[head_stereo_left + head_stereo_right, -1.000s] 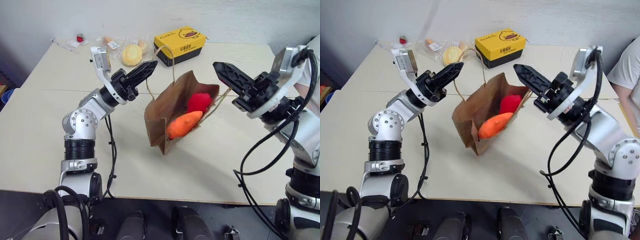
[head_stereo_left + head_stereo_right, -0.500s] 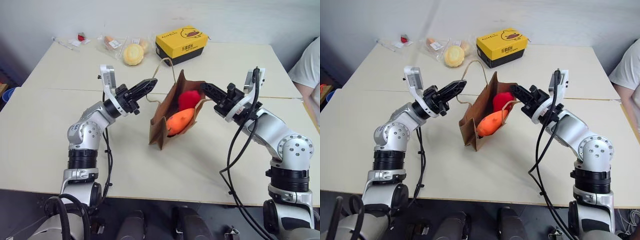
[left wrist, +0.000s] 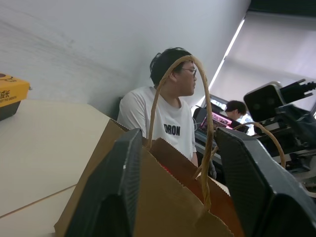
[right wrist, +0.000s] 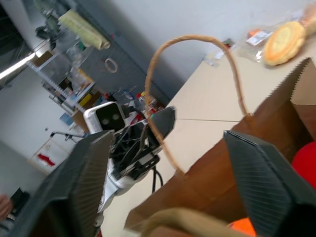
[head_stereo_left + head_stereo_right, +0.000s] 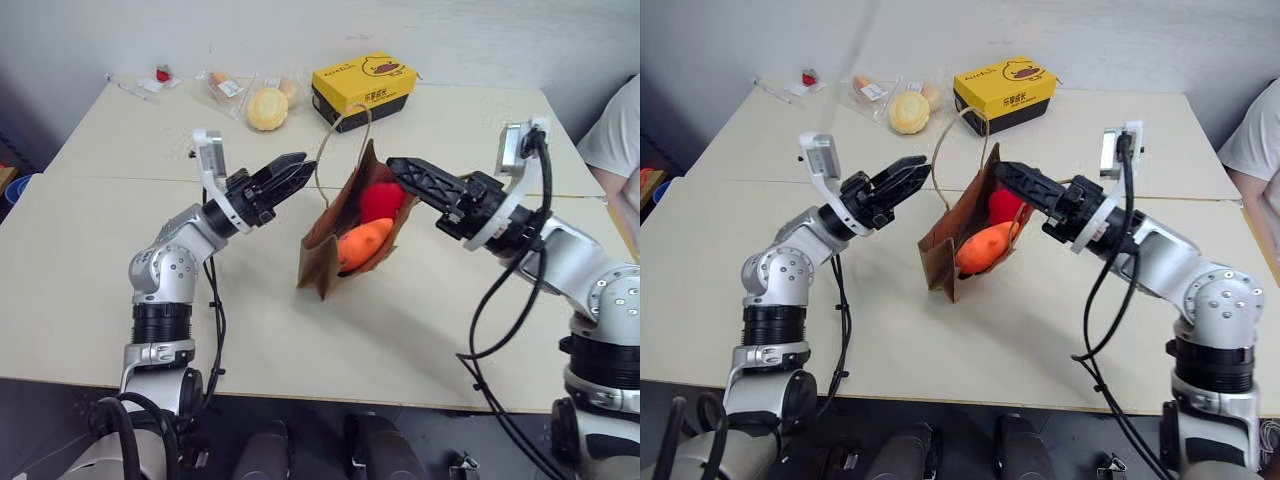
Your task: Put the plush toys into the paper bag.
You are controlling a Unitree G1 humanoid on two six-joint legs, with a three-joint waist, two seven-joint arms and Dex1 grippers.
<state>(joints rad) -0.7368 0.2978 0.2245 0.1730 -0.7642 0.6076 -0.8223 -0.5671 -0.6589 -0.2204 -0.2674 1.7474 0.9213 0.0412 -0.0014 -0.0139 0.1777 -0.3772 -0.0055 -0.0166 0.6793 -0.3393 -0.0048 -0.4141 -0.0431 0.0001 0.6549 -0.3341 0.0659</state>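
The brown paper bag (image 5: 325,232) stands tilted on the table, its mouth facing up and to the right. Inside lie the plush toys: the red one (image 5: 381,200) on top, the orange one (image 5: 362,244) below it. My left gripper (image 5: 299,168) is open just left of the bag's rim, beside a cord handle (image 5: 344,128) that stands up free. My right gripper (image 5: 397,172) is open at the mouth, right beside the red toy. In the left wrist view the bag's edge (image 3: 163,197) and a handle loop (image 3: 157,98) sit between spread fingers, untouched.
A yellow and black duck-print box (image 5: 362,85) stands behind the bag. A pale yellow wrapped round item (image 5: 266,108) and small packets lie at the back left. A person (image 5: 615,130) sits at the table's right edge.
Both grippers have gone from shut to open and let the cord handles go. The bag rests on the table with a handle loop springing upright.
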